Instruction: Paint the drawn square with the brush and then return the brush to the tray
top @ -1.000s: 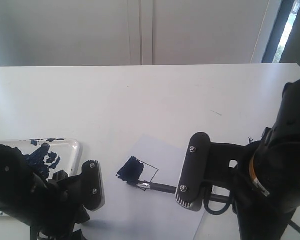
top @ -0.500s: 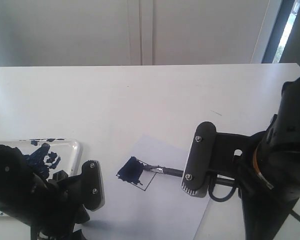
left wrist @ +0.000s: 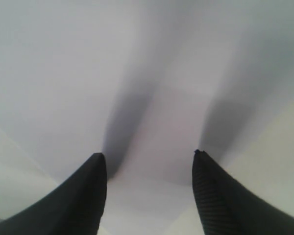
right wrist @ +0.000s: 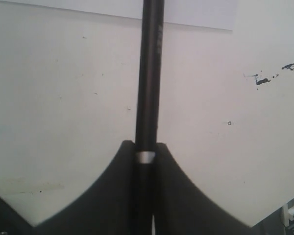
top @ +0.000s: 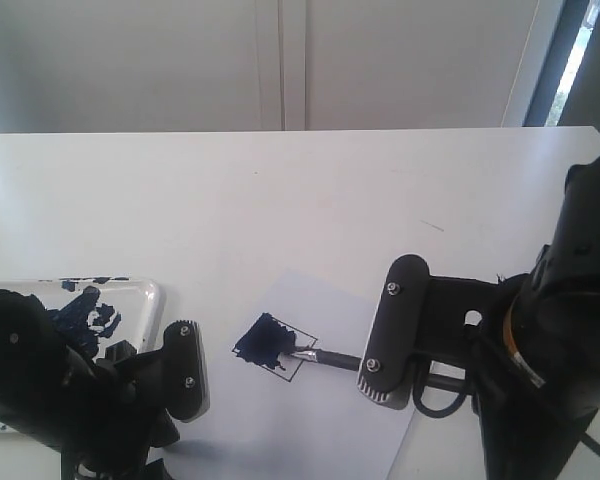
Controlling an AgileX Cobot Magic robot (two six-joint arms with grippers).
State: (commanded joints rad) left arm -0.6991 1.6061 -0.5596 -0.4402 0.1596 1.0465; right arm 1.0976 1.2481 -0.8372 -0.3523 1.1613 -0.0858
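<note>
Right end effector [top: 372, 360] is pressing the brush [top: 325, 355] onto the drawn square [top: 275, 345].
Exterior view: the tip is sitting nearer the camera than before; the tray [top: 152, 300], at left on the desk [top: 280, 200], is holding navy smears. Left wrist view: left end effector [left wrist: 149, 166] is shut, empty. Right wrist view: jaws are clamping the handle.

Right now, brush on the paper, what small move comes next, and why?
Probably drag the brush tip across the bare corner of the drawn square: only its left part in the exterior view looks filled navy, the outline beside the tip encloses white paper, and the right jaws are shut on the handle.
</note>
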